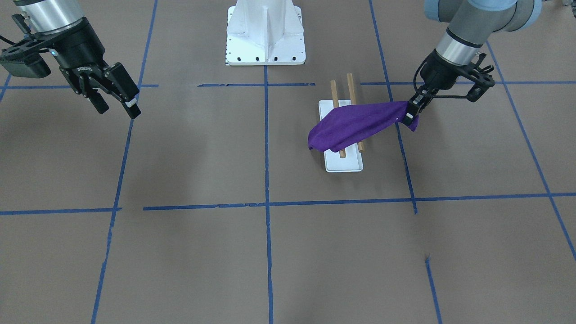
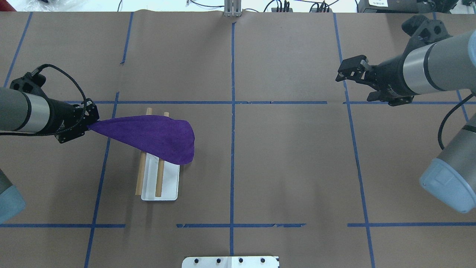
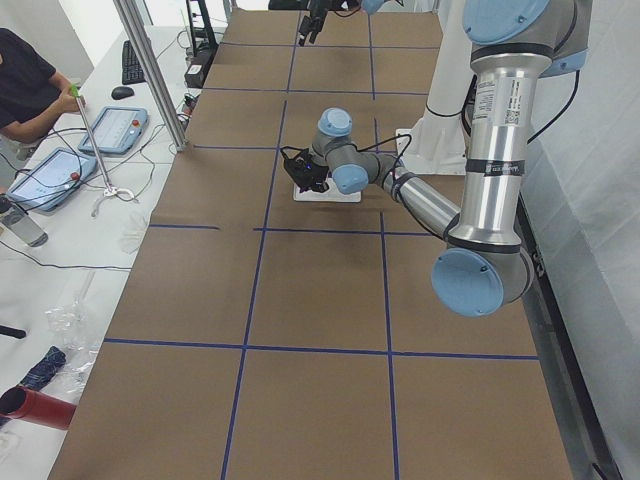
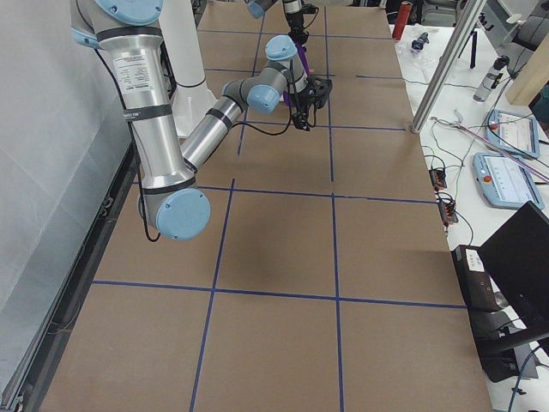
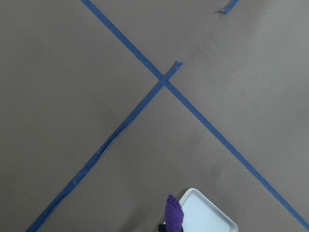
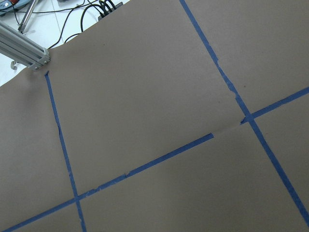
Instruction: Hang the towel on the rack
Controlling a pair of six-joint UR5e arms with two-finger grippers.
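Observation:
The purple towel lies stretched across the two wooden rods of the rack; its far end hangs past the rack's other side. My left gripper is shut on one corner of the towel and holds it out beside the rack. In the overhead view the towel drapes over the rack, with the left gripper at its corner. A scrap of towel shows in the left wrist view over the rack's white base. My right gripper is open and empty, far off to the other side; it also shows in the overhead view.
The white bolted robot pedestal stands behind the rack. Blue tape lines cross the brown table. Operators' tablets and a monitor sit on the side benches beyond the table edges.

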